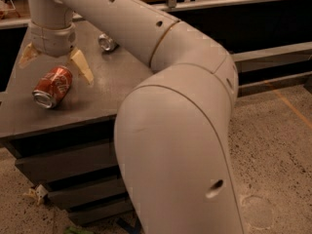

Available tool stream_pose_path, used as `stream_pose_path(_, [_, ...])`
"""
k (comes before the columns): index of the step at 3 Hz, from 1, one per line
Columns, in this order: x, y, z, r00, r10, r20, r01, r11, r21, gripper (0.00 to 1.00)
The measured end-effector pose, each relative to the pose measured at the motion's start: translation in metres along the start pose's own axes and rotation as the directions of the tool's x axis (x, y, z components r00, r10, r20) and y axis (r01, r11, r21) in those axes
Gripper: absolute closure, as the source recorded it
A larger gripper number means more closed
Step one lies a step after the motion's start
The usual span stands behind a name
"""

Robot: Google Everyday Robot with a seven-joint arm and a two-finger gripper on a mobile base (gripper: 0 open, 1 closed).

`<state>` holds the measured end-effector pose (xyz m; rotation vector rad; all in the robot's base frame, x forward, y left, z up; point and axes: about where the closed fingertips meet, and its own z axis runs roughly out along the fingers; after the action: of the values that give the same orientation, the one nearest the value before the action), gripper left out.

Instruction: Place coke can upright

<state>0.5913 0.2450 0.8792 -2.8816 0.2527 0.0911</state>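
The small red-orange aluminium coke can (52, 86) lies on its side on the dark grey cabinet top (102, 89). Just above the can hangs the pale grey two-finger gripper (55, 60), its tan fingers (82, 65) spread wide and holding nothing. It had best come down straddling the can's round body squarely before closing.

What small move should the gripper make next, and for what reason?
Probably lower the gripper a little onto the coke can. The can lies on its side on the cabinet top, ungrasped, and the open fingers hover just above it.
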Motion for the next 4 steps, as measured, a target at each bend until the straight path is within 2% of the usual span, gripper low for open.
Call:
stream_pose_path(1, [-0.011,-0.014,0.016,0.999,-0.038,0.031,0.039,0.9988,-0.028,0.0])
stream_pose_path(2, [-0.006,-0.032,0.025,0.998,-0.062,0.026,0.063,0.9972,-0.041,0.0])
stream_pose_path(3, [0.012,-0.044,0.027,0.998,-0.057,-0.003,0.057,0.9976,-0.039,0.0])
stream_pose_path(4, [0.028,-0.041,0.025,0.999,-0.044,-0.011,0.043,0.9984,-0.037,0.15])
